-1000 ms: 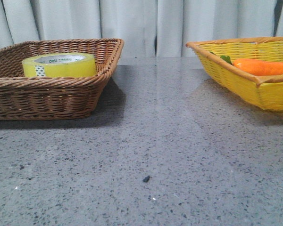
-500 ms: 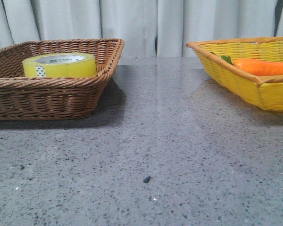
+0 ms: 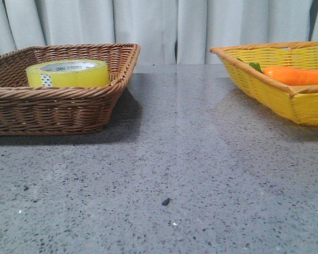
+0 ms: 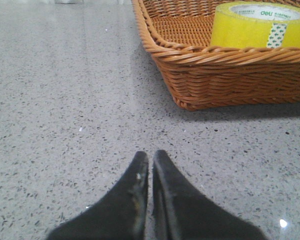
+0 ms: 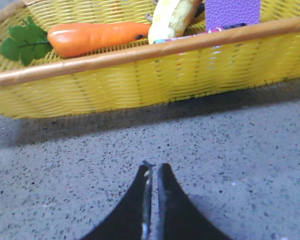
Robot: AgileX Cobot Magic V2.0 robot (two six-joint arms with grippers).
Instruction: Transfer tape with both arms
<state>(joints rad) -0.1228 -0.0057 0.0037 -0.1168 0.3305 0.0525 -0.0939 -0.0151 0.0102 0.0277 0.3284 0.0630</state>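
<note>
So we see the tape lying flat inside the brown wicker basket on the left side of the table, its core hole facing straight up, so the roll's axis is vertical and its broad round face is level with the basket floor. We read green "deli" print on the white inner core, and the white strip with green dots sits on the side wall facing roughly toward the front camera, slightly left. The roll's top stands just above the near rim of the basket. In the left wrist view the tape sits in the basket close behind the near wall.

Left gripper: both fingers pressed together, tips meeting with only a thin seam between them, nothing pinched, low over bare table, apart from the brown basket's corner. Right gripper: same, fingers closed tip to tip, holding nothing, over the table just in front of the yellow basket.

Yellow basket is at the right side of the table, well apart from the brown one. We see an orange carrot with green leaves lying in it, long axis along the near rim, plus a pale yellowish item and a purple item we cannot identify. White curtain behind. Small dark speck on the table near the front.
</note>
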